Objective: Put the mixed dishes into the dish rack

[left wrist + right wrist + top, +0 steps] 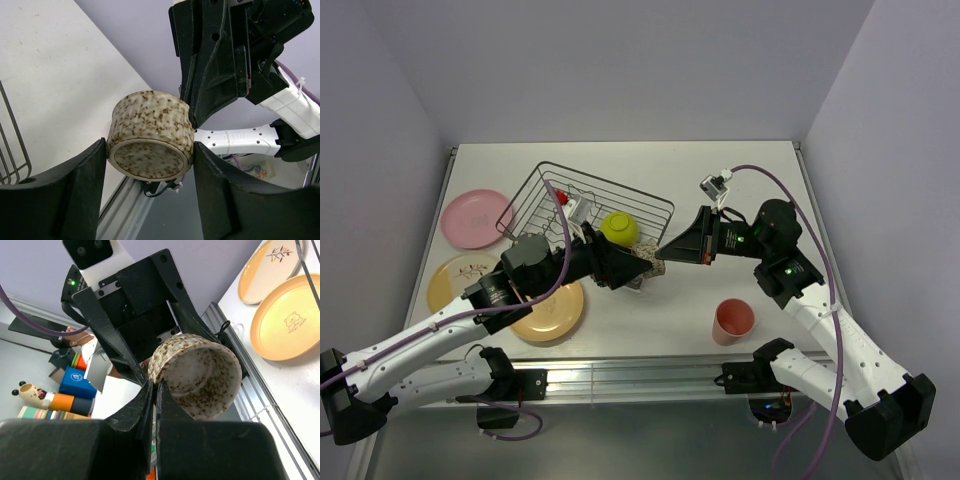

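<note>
The small grey-beige cup hangs by the dish rack's near right corner. Our right gripper pinches its rim. Our left gripper flanks it and grips its sides.

Pale lilac walls are enclosing a white worktop on three sides. Even light is falling across it. A metal rail is running along its near edge.

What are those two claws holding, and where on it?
The right gripper pinches the speckled cup by its rim wall. The left gripper straddles the cup's sides and grips them.
</note>
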